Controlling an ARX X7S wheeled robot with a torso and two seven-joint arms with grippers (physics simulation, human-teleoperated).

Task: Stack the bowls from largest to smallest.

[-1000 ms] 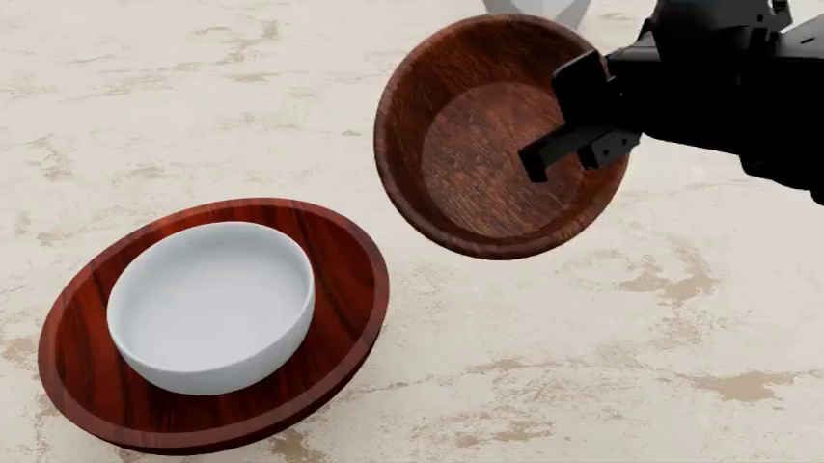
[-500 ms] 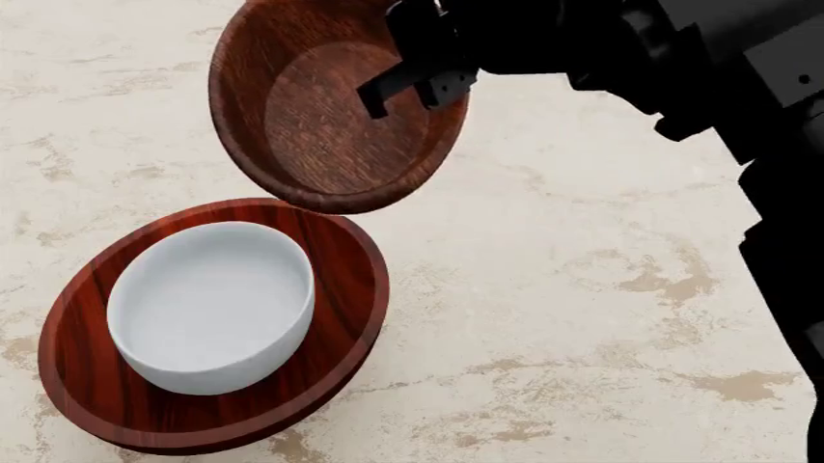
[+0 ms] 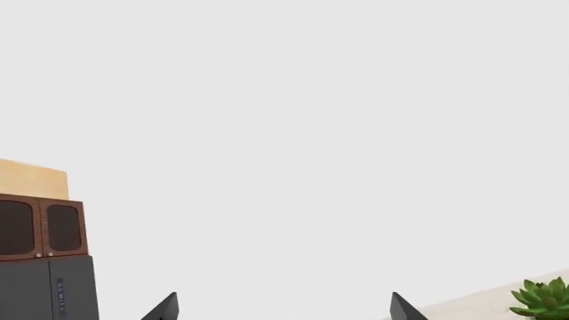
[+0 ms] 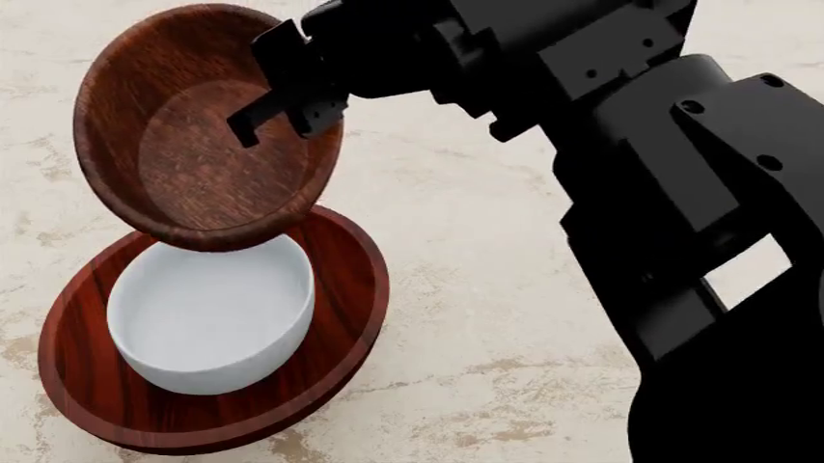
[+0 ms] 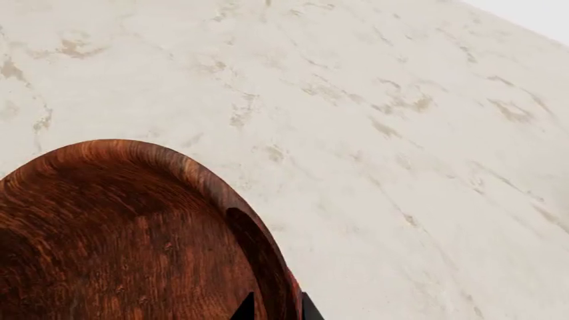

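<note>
The white bowl (image 4: 212, 307) sits inside the large reddish wood bowl (image 4: 342, 333) on the marble table at the lower left of the head view. My right gripper (image 4: 289, 118) is shut on the rim of the small dark-brown wood bowl (image 4: 206, 125) and holds it tilted in the air, just above and behind the white bowl. In the right wrist view the dark-brown bowl (image 5: 116, 240) fills the near side, its rim pinched between my fingertips (image 5: 276, 310). My left gripper (image 3: 282, 308) is open, empty, and pointed at a blank wall.
The marble table (image 4: 515, 289) stretches bare to the right of the bowls, partly covered by my right arm (image 4: 670, 193). The left wrist view shows a cabinet (image 3: 40, 260) and a green plant (image 3: 542, 300) on a counter edge.
My right gripper has carried the dark-brown bowl leftward and toward me, from the upper right to over the far edge of the white bowl. The other two bowls have not moved.
</note>
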